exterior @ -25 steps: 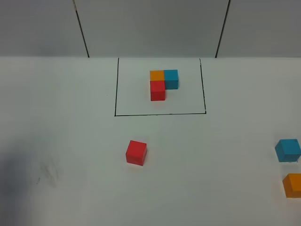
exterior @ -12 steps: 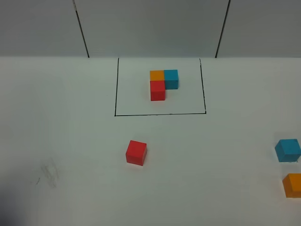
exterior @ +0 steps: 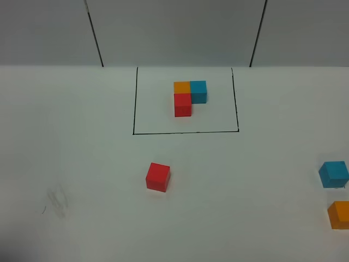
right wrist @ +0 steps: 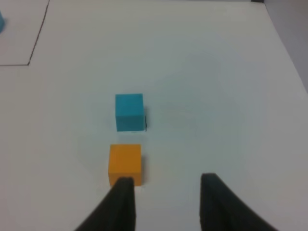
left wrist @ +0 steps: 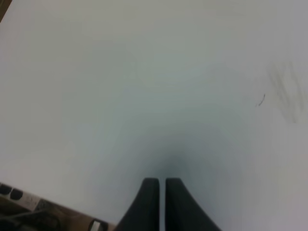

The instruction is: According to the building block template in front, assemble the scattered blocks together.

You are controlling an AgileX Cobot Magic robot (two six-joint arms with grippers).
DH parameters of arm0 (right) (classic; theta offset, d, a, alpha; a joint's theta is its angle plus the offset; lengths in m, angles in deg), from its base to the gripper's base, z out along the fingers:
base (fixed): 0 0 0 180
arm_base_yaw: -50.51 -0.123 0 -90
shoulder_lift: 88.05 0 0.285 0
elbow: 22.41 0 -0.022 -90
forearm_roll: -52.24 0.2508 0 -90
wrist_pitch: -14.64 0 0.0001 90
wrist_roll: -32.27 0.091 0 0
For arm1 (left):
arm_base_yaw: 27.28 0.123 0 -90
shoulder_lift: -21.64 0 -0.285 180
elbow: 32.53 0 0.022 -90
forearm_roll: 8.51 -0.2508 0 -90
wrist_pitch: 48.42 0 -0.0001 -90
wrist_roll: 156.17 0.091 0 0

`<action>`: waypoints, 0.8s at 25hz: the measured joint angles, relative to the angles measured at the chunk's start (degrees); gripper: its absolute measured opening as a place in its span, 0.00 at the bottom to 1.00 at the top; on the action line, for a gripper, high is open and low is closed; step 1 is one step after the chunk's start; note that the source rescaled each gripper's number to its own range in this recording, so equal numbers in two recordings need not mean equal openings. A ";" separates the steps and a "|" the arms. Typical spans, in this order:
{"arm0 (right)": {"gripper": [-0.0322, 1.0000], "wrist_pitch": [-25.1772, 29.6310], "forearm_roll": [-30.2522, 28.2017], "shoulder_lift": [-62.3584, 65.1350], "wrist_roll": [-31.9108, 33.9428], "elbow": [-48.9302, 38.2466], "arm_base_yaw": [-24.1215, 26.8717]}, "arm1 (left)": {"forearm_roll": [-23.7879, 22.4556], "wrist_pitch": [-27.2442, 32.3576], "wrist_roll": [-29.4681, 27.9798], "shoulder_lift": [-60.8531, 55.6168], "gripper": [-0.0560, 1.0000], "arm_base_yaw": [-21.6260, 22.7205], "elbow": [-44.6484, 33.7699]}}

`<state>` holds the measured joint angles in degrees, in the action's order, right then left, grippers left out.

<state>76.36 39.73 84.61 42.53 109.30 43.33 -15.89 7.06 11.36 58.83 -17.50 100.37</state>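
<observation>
White desk (exterior: 82,164): left gripper (left wrist: 162,183) pinched closed and empty, angled down over bare surface with no cube near it. Loose red cube (exterior: 157,177) sits at 6 o'clock of the framed template (exterior: 189,97); blue cube (exterior: 334,173) and orange cube (exterior: 340,214) sit at its 4 o'clock, orange at blue's 6. Nearer is the right gripper (right wrist: 167,179), jaws partly open, empty, pitched forward. The orange cube is just ahead of one fingertip, not between them, and is the likely first pick.

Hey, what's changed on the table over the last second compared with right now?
Only the dark shadow over the near left corner of the table changed: it has shrunk toward that corner and is nearly gone. Nothing was taken hold of or let go. The red block, blue block, orange block and framed template stayed where they were.
</observation>
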 joint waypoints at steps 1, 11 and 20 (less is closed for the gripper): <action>0.39 0.00 0.00 0.00 0.00 0.00 0.00 | -0.32 1.86 0.04 -0.78 0.05 0.00 0.06; 0.39 0.00 0.00 0.00 0.00 0.00 0.00 | -1.28 8.40 0.06 -10.53 0.05 0.00 0.06; 0.39 0.00 0.00 0.00 0.00 0.00 0.00 | 0.68 8.53 5.17 -14.62 0.05 0.00 0.06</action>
<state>76.36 39.73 84.61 42.53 109.30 43.33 -15.21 15.60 16.53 44.21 -17.50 100.43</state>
